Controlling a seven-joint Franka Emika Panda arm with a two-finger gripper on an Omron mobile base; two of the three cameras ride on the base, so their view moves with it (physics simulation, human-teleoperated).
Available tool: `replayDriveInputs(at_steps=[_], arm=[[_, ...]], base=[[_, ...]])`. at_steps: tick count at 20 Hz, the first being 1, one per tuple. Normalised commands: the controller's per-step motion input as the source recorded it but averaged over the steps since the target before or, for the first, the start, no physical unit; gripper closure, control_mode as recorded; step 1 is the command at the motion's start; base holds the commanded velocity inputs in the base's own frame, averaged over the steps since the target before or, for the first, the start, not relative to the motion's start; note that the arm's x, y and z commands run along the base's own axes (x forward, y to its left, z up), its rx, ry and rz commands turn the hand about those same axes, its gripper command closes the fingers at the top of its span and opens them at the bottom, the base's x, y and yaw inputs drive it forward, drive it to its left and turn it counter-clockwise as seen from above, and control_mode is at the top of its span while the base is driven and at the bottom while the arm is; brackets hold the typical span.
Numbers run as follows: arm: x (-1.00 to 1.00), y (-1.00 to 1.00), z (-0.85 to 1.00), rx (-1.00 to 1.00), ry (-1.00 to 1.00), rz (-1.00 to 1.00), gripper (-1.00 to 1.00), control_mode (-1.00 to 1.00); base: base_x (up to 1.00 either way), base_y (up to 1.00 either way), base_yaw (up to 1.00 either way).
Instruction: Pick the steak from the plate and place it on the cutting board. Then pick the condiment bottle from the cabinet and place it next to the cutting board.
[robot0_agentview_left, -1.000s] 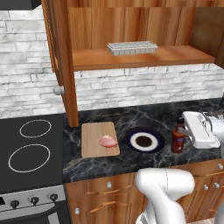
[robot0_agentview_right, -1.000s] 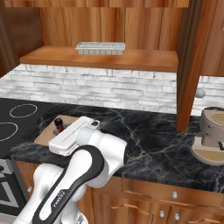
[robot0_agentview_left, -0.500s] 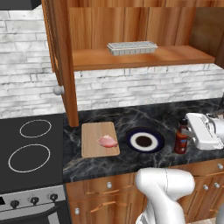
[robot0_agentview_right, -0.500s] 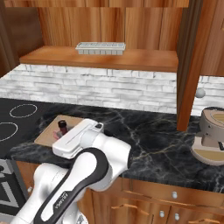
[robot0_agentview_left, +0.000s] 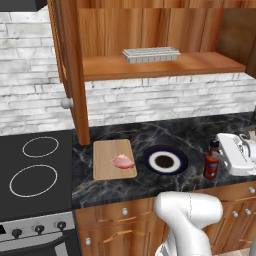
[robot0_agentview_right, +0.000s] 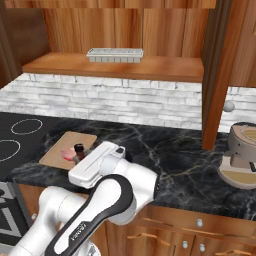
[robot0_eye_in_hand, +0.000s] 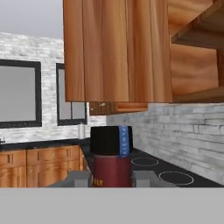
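Even, bright rendered light, soft faint shadows, no glare; slightly coarse, low-detail textures.

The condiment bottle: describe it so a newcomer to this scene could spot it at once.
On the dark marble counter, look past the cutting board and the navy-rimmed plate toward the white arm. The condiment bottle stands upright there in the end effector, slim, dark brown-red, black-capped.
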Motion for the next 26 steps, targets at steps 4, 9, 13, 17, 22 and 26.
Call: replayDriveInputs(at_steps=[4,9,13,17,22,26], arm=[[0.13,-0.21,-0.09,0.00,0.00,0.00,1.00,-1.00],[0.22,-0.16,-0.06,0.00,0.00,0.00,1.00,-1.00],[0.24,-0.18,-0.10,0.00,0.00,0.00,1.00,-1.00],[0.15,-0.26,-0.21,0.00,0.00,-0.01,1.00,-1.00],[0.11,-0.24,-0.18,0.00,0.00,0.00,1.00,-1.00],[0.14,-0.16,-0.12,0.00,0.00,0.00,1.00,-1.00]], base=[[0.00,0.00,0.00],[0.00,0.00,0.00],[0.00,0.00,0.00],[0.00,0.00,0.00],[0.00,0.00,0.00],[0.00,0.00,0.00]])
